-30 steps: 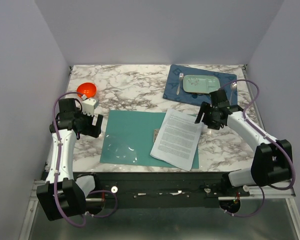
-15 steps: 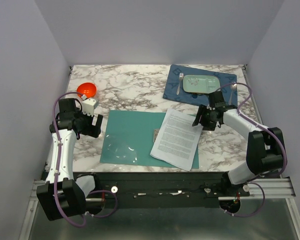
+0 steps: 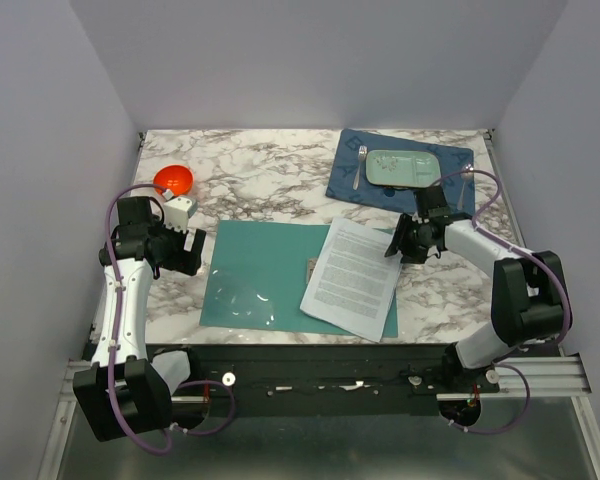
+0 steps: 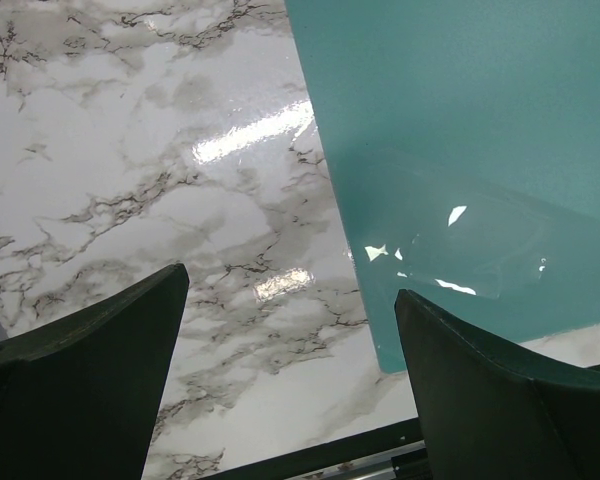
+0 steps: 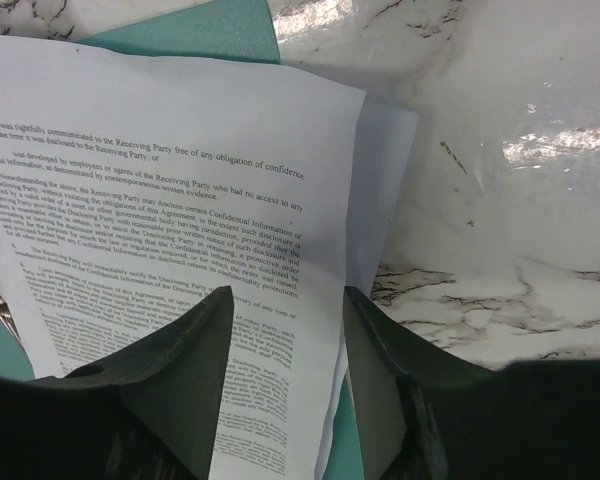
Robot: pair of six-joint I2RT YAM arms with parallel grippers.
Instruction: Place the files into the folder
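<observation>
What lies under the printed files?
Mostly the open teal folder, its right leaf showing around the files' edges; one corner overhangs the marble table. A second sheet peeks beneath the top one. The covered leaf cannot be seen.

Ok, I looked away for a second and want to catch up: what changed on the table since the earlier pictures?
The right gripper moved down, toward the papers, and now sits with its jaws open at their edge; nothing is gripped yet. The left gripper, the papers and the folder stayed put.
</observation>
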